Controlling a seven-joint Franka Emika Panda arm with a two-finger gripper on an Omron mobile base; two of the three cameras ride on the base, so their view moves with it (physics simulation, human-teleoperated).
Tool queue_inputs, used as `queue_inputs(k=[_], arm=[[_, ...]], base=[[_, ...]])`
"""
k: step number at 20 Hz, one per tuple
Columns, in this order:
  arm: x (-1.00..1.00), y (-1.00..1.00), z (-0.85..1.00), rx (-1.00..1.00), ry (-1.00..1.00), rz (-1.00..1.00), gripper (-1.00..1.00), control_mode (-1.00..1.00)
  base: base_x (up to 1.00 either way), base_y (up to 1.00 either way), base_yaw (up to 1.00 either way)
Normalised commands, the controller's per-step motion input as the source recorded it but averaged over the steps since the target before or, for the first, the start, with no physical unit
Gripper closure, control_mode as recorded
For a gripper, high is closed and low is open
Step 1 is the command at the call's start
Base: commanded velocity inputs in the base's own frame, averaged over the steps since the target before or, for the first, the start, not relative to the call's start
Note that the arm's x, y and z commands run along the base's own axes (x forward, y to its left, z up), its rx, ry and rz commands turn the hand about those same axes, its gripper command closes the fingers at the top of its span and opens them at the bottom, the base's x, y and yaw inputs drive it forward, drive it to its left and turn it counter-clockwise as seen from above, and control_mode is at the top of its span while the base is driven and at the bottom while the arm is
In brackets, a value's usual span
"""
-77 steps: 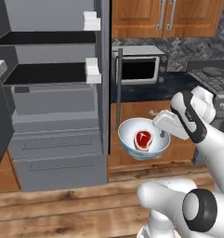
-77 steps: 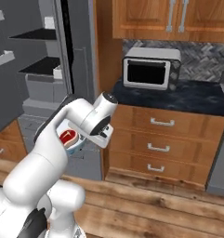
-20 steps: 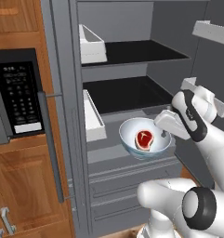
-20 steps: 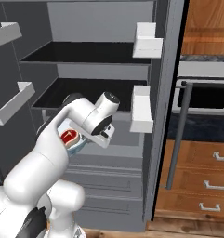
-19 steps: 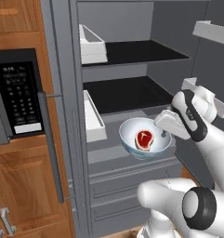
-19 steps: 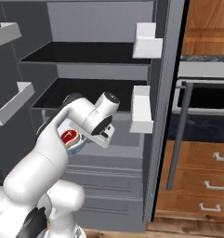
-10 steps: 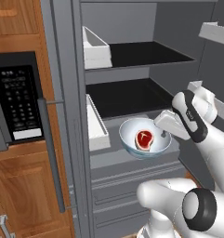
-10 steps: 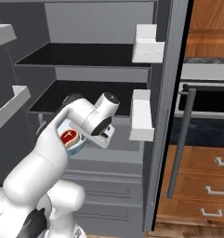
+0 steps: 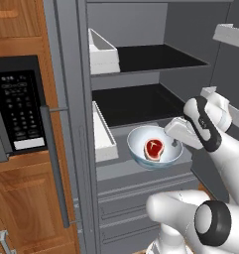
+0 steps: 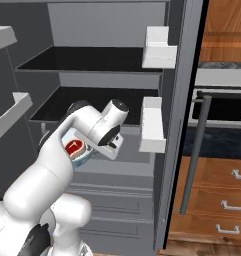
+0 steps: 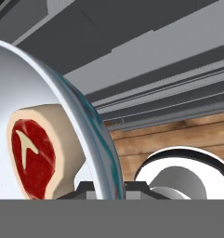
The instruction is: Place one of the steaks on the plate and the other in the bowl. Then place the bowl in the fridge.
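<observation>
No brand or label can be read anywhere; the keypad on the black microwave (image 9: 19, 111) at the left of the left base view carries marks too small to make out.

The gripper (image 11: 106, 186) is clenched on the rim of the bowl (image 9: 154, 147), one finger (image 11: 84, 187) inside the wall and the other outside it. The bowl hangs level in front of the open fridge (image 9: 141, 74), above the grey ledge over the drawers (image 9: 141, 203) and below the lower black shelf (image 9: 133, 101). One steak (image 9: 154, 148) lies flat in the bottom of the bowl, red face up with a pale fat rim.

Against the frames of a second ago, the whole picture is practically unchanged: the fridge interior and the microwave sit where they were, so the base has not moved. The bowl and steak keep the same place relative to the arm.

The left base view shows the microwave, the fridge's bar handle (image 9: 54, 163) and the white door bins (image 9: 102, 49). The right base view shows the bowl (image 10: 76, 150) half hidden behind the arm, plus an oven (image 10: 219, 107) and wooden drawers (image 10: 217, 200) to the right of the fridge door. The hand view shows the bowl's bluish outer wall edge-on and wooden floor (image 11: 178, 135) beneath.
</observation>
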Motion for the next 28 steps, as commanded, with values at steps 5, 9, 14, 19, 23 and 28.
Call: queue_inputs(k=[5,9,14,19,23,28], arm=[[0.0,0.0,0.04,0.05,-0.08,-0.12,1.0,-1.0],[0.01,0.01,0.28,0.02,-0.12,-0.23,1.0,-1.0],[0.0,0.13,0.3,0.0,-0.01,-0.38,1.0,-1.0],[0.09,0.15,0.27,0.0,-0.02,-0.36,1.0,-1.0],[0.02,0.02,0.35,0.0,-0.07,-0.34,1.0,-1.0],[0.13,0.0,0.21,0.02,-0.02,-0.29,1.0,-1.0]], base=[[0.0,0.0,0.0],[0.0,0.0,0.0],[0.0,0.0,0.0],[0.0,0.0,0.0],[0.0,0.0,0.0],[0.0,0.0,0.0]])
